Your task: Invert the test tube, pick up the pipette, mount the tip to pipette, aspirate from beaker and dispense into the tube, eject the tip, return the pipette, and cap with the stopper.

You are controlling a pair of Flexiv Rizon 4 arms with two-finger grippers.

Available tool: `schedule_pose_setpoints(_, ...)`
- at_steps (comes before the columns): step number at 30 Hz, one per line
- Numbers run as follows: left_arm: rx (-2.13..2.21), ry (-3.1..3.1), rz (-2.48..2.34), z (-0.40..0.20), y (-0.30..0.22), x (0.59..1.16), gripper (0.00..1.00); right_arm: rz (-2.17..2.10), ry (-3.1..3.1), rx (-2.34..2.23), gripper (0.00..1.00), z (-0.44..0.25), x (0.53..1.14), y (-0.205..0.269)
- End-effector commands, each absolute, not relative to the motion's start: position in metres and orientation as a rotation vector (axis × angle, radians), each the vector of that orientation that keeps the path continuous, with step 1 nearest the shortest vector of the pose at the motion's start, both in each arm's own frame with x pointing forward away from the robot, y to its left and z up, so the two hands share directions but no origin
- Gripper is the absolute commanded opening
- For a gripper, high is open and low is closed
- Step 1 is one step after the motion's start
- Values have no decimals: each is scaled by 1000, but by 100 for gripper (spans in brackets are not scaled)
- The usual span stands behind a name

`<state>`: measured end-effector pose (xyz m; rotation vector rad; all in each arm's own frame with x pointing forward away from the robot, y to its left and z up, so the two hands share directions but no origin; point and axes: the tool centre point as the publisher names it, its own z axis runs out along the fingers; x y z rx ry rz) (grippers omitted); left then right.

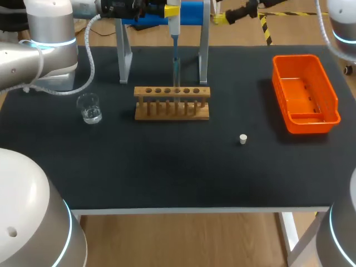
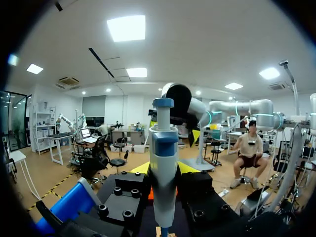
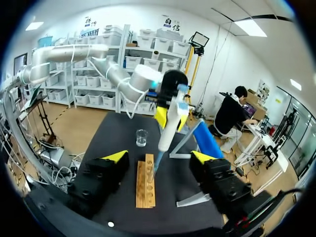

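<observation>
Head view: left gripper grips the pipette upright above the rack; right gripper, facing the rack's end, stands open.

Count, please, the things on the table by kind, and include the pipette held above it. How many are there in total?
Beaker: 1
Wooden rack: 1
Stopper: 1
Orange bin: 1
Pipette stand: 1
Pipette: 1
Total: 6
A test tube in the rack is too faint to count.
</observation>
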<state>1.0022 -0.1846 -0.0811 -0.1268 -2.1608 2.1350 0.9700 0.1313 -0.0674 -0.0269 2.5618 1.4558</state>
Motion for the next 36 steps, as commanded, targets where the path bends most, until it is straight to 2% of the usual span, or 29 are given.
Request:
schedule_pose_setpoints(1,-134,-2157,2134,-81,-184,1004,0,1446,2579,-31,0,-50,976,140)
schedule_pose_setpoints(16,-134,-2157,2134,-81,-184,1004,0,1478,2553,21,0,-9,993,188)
schedule_pose_setpoints(36,-134,-2157,2134,-81,-184,1004,0,1493,2561,96,0,-3,1015,230)
